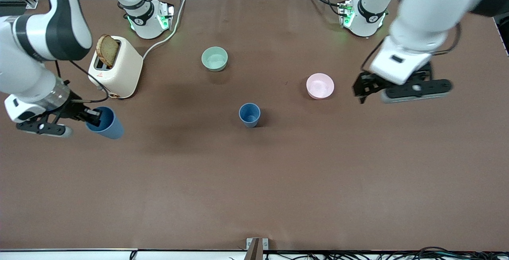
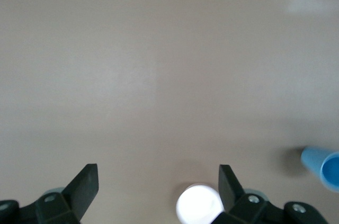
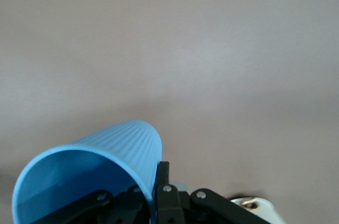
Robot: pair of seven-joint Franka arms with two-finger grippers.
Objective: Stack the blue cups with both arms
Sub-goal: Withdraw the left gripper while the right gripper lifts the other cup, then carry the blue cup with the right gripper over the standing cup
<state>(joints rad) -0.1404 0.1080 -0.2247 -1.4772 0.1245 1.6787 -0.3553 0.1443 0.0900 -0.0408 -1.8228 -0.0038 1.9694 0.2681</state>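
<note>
Blue cups: I see two of them. One blue cup [image 1: 249, 114] stands upright on the brown table [image 1: 254, 188] near its middle, mouth up, nearer to the front camera than the pale green bowl [image 1: 214, 58] and the pink bowl [image 1: 320, 86]. The pink bowl sits toward the left arm's end, the green one closer to the bases. In my left wrist view that standing cup [image 2: 323, 167] shows at the edge of the picture, and the pink bowl [image 2: 199, 206] appears as a bright white disc just beside one fingertip.

The second blue cup [image 1: 105, 123] is in my right gripper [image 1: 92, 117], tilted over the table at the right arm's end, close to the cream toaster [image 1: 116, 70] with a slice of brown bread [image 1: 107, 50] sticking out of its slot. The fingers are closed on the cup's rim; my right wrist view shows the ribbed wall of the held cup [image 3: 90, 171] pinched against a black finger, the mouth facing the camera.

My left gripper [image 1: 364, 89] hangs in the air over bare table just beside the pink bowl, jaws spread wide with nothing between them. The left wrist view confirms it: both fingertips [image 2: 85, 181] stand well apart over the cloth
</note>
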